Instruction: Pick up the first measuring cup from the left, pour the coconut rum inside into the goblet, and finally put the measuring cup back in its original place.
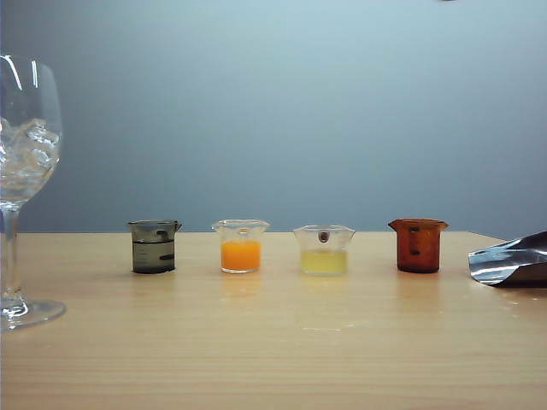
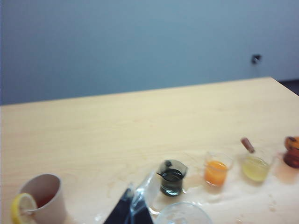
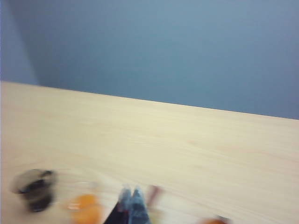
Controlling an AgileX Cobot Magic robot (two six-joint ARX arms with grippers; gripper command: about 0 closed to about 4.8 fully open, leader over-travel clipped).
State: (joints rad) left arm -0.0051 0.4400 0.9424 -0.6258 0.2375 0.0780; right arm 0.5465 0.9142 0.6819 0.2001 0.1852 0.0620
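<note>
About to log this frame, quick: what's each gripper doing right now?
Left gripper: fingertips together, looks shut, holding nothing, above the table near the measuring cup.
Right gripper: shut, empty, over the row of cups.

Four small cups stand in a row: one smoky grey measuring cup (image 1: 155, 247), one clear cup of orange liquid (image 1: 240, 246), one clear cup of pale yellow liquid (image 1: 324, 249) and one amber-brown cup (image 1: 418, 245). There is one goblet (image 1: 24, 171) with ice, one tan cup with a lemon slice (image 2: 41, 199), and one shiny metal scoop (image 1: 511, 260). Two grippers show, the left gripper (image 2: 133, 210) and the right gripper (image 3: 131, 205), each just short of the cup row.
</note>
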